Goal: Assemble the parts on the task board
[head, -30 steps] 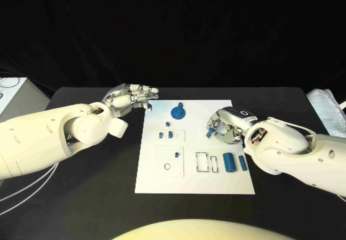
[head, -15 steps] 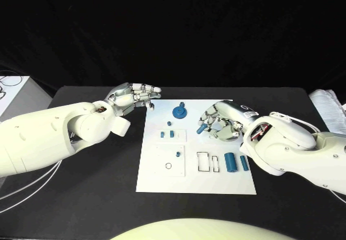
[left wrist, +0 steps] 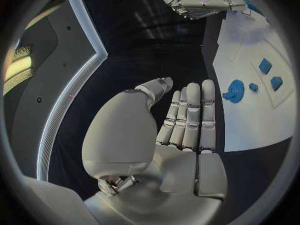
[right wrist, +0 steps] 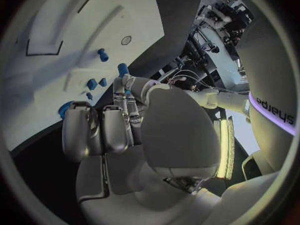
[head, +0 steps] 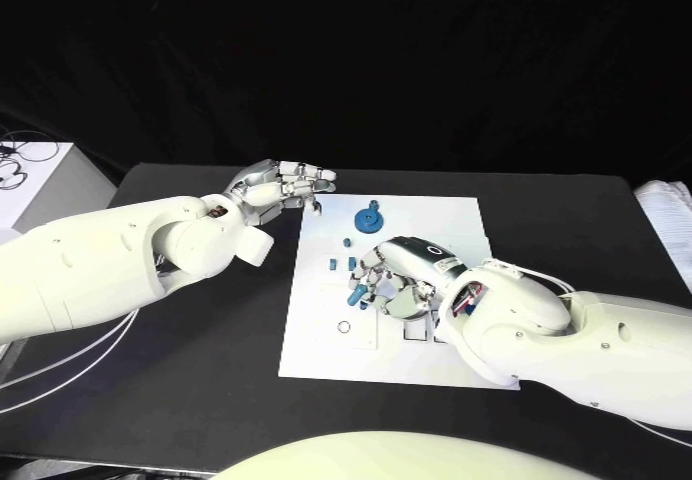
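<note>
Right robot hand (head: 400, 275) pinching blue part (head: 356, 294) over task board (head: 449, 218), left robot hand (head: 278, 185) empty, fingers loosely curled

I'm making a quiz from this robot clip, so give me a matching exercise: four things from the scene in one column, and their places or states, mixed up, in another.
Things
1. left hand
2. right hand
3. blue gear
4. task board

Places or states
A. lies near the board's far edge
B. white, in the middle of the black table
C. holds a small blue part over the board
D. fingers curled in on nothing, beside the board's far left corner

Pairs: 1-D, 2-C, 3-A, 4-B
</note>
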